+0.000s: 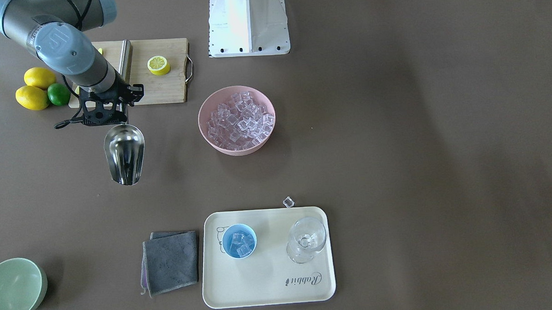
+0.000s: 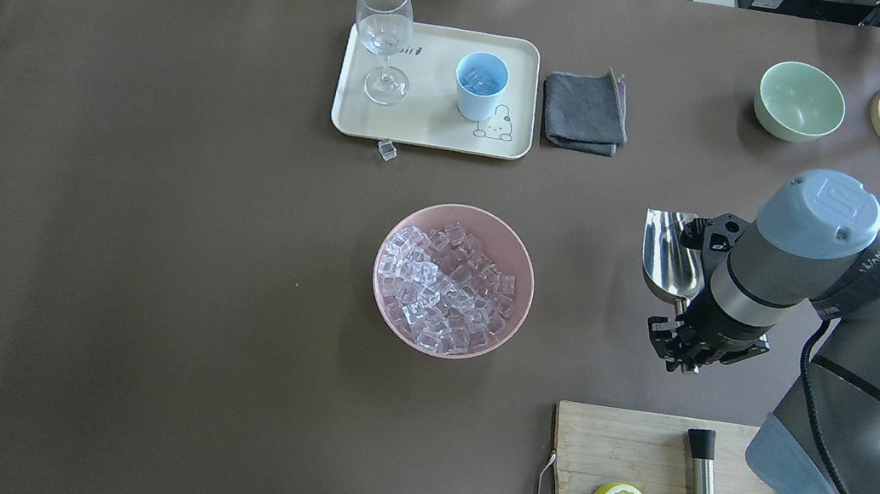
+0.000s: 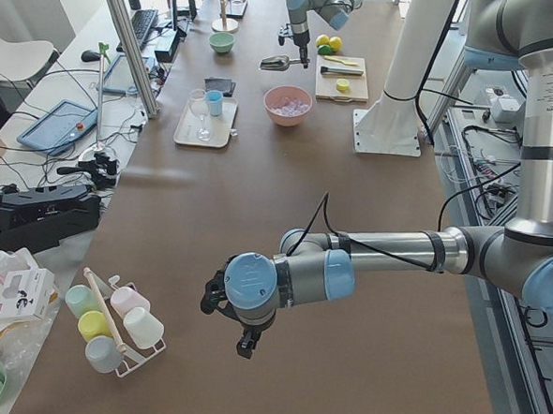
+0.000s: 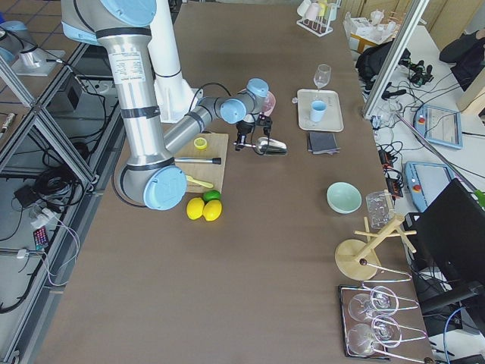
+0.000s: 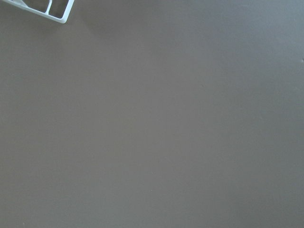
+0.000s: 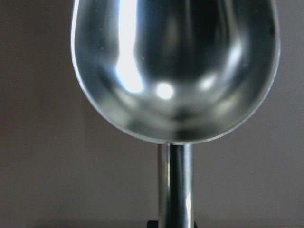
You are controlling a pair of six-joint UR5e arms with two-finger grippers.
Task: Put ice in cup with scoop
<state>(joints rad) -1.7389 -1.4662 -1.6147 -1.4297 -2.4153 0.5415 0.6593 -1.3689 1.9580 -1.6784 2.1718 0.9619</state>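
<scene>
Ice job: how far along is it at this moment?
Done: several ice cubes lie in the cup on the tray. In hand: the right pincer holds the scoop, empty, away from the pink bowl. Left: perhaps more scooping; one stray cube lies on the table beside the tray.

Long brown table (image 2: 148,240), tiled floor (image 4: 68,318)
</scene>
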